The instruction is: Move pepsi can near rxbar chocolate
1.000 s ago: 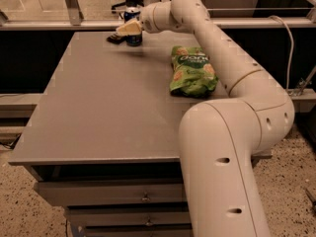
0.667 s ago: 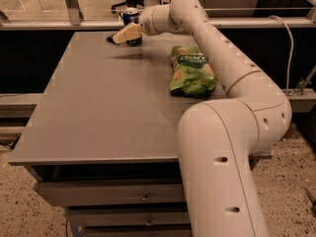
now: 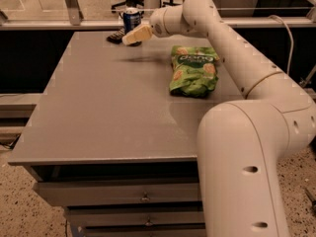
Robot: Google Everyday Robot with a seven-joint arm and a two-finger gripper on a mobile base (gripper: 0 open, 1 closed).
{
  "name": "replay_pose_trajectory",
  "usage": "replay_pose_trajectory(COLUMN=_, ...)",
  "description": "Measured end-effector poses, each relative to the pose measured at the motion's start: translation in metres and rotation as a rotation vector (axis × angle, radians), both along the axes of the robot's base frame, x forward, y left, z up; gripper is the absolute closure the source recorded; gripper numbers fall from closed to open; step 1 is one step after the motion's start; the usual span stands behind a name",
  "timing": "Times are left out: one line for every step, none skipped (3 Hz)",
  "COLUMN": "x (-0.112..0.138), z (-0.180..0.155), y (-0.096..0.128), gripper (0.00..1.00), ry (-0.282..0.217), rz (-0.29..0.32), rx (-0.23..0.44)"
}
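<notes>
The pepsi can (image 3: 131,18) is upright at the far edge of the grey table (image 3: 108,112), blue with a silver top. Its lower part is hidden behind my gripper (image 3: 135,35). The gripper reaches in from the right at the end of the white arm (image 3: 222,38), just in front of the can. I cannot tell whether it touches the can. The rxbar chocolate (image 3: 116,35) is a small dark flat wrapper lying on the table just left of the gripper and close to the can. A faint shadow lies on the table below the gripper.
A green snack bag (image 3: 193,69) lies on the right half of the table, under the arm. A rail and glass panel (image 3: 74,23) run behind the far edge. The arm's big white base (image 3: 247,172) stands at the front right. Drawers (image 3: 118,196) sit below the tabletop.
The gripper has shifted slightly right and toward the camera. The can still shows above it at the far edge, and a shadow is still on the table below.
</notes>
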State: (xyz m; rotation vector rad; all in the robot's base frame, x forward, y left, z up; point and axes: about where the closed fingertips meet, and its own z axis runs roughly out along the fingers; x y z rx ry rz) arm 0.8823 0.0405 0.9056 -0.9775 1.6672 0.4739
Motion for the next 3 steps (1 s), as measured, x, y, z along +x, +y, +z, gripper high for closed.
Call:
replay_pose_trajectory(x=-0.034, z=0.021, y=-0.037, gripper=0.00, ry=-0.034, rz=-0.002, rx=0.037)
replay_pose_trajectory(x=-0.079, z=0.050, y=-0.072, gripper=0.00, ry=-0.111, rz=-0.008, rx=0.081)
replay_pose_trajectory(x=-0.100, z=0.043, y=-0.087, gripper=0.00, ry=-0.124, rz=0.000, rx=0.092)
